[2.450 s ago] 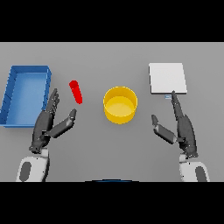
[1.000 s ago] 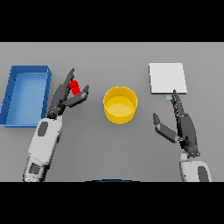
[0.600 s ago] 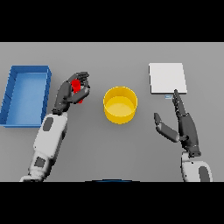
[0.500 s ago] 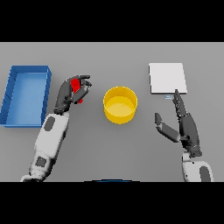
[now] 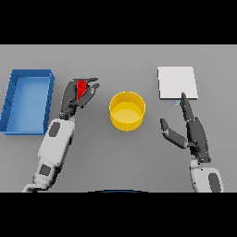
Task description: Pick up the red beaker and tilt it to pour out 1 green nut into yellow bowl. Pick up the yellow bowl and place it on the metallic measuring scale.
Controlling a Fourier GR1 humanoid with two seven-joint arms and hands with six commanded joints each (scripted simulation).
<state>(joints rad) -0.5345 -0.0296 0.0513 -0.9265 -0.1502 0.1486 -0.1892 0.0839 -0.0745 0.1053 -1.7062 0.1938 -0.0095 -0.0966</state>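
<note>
Left hand is curled round the red beaker, fingers and thumb wrapped on it so that only a strip of red shows between them; I read that as a firm grasp ready for the pour. I cannot see any green nut inside it from here. The beaker sits between the blue bin on its outer side and the yellow bowl toward the middle, nearer to neither by much, and I cannot tell whether it is off the worktop or not

My right hand waits with its fingers straight and spread, holding nothing, just below the near edge of the metallic measuring scale. One fingertip looks to reach about to the scale's near edge. I judge that it is parked there because the bowl will be its job afterwards

The bowl stands upright with its mouth open, well apart from both hands. Between beaker and bowl lies bare worktop, so I have a free lane to swing the beaker across and tip it over the rim. The bin's wall is close on the far side of my left arm, so I would keep the elbow from drifting that way. From bowl to scale the path is open too, apart from my own right hand beside it
</note>
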